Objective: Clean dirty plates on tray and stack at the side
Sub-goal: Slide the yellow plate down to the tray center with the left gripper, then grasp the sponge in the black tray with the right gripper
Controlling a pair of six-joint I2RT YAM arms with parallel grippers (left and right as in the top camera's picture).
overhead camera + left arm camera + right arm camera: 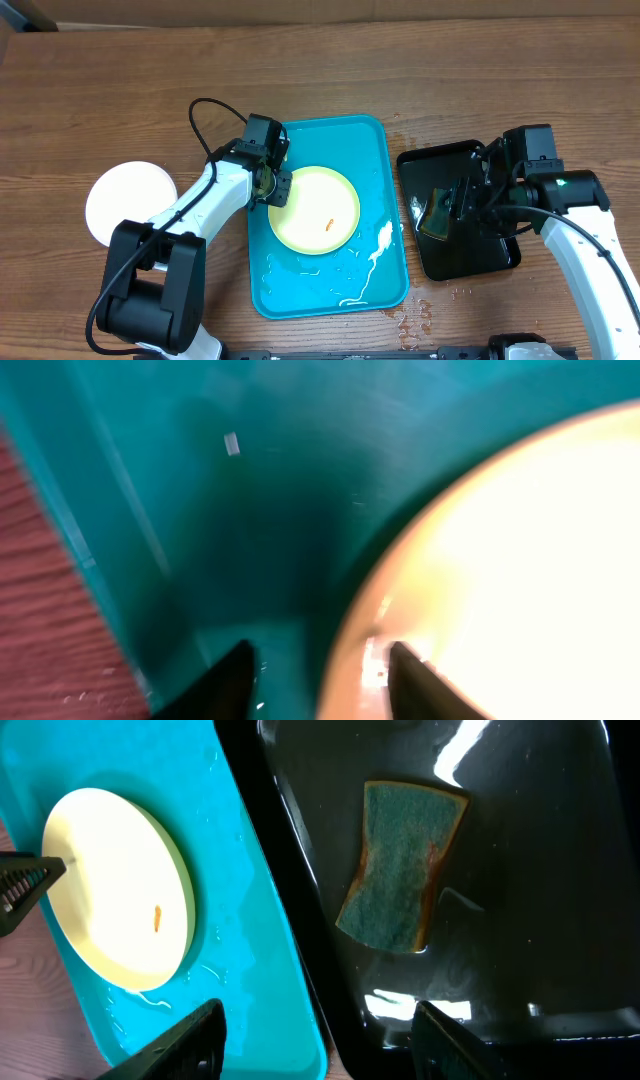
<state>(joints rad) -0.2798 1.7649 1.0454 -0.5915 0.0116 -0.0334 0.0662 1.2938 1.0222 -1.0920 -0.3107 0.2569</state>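
A pale yellow-green plate (312, 208) with an orange speck lies on the turquoise tray (383, 150). My left gripper (272, 187) is open at the plate's left rim. In the left wrist view its fingers (320, 680) straddle the plate's rim (500, 560), one over the plate and one over the tray floor (250, 510). A white plate (130, 202) lies on the table at the left; I cannot tell whether another lies under it. My right gripper (452, 205) is open and empty. It hangs (315, 1040) over the black tray, with the plate (110, 890) to its left.
A glossy black tray (490, 255) stands right of the turquoise tray and holds a green sponge (400, 865) in shallow water. White foam streaks (378, 250) lie on the turquoise tray's right side. Water drops (415, 318) dot the table by its front right corner.
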